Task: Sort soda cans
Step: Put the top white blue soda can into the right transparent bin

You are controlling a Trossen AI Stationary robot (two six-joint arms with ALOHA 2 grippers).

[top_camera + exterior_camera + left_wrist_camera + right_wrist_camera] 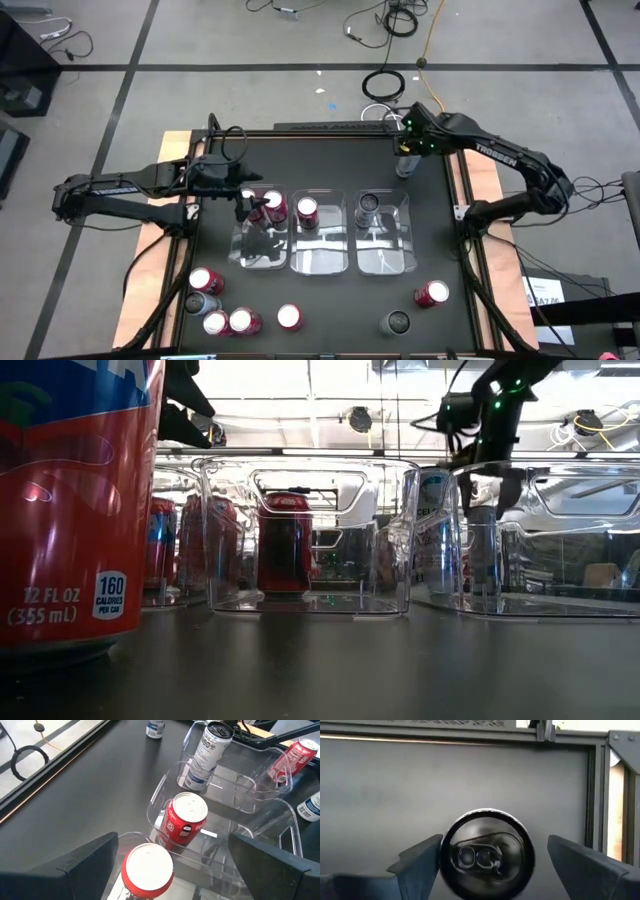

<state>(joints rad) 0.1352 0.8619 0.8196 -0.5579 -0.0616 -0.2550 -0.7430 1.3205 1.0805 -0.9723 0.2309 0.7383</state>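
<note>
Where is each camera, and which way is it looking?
High view: above the table, looking straight down; both arms, three clear bins.
Low view: at table-top height, looking level across; a big red can close up, arms coming from above.
Left wrist view: over the left bin; the open left gripper around a red-can top.
Right wrist view: open right gripper over a grey can.
Shared: the middle bin's red can also shows from above.

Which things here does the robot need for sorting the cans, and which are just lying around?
For the job:
- red cans
- grey cans
- three clear bins
- left gripper, open over the left bin
- right gripper, open around a grey can

Just lying around:
- cables on the floor beyond the table
</note>
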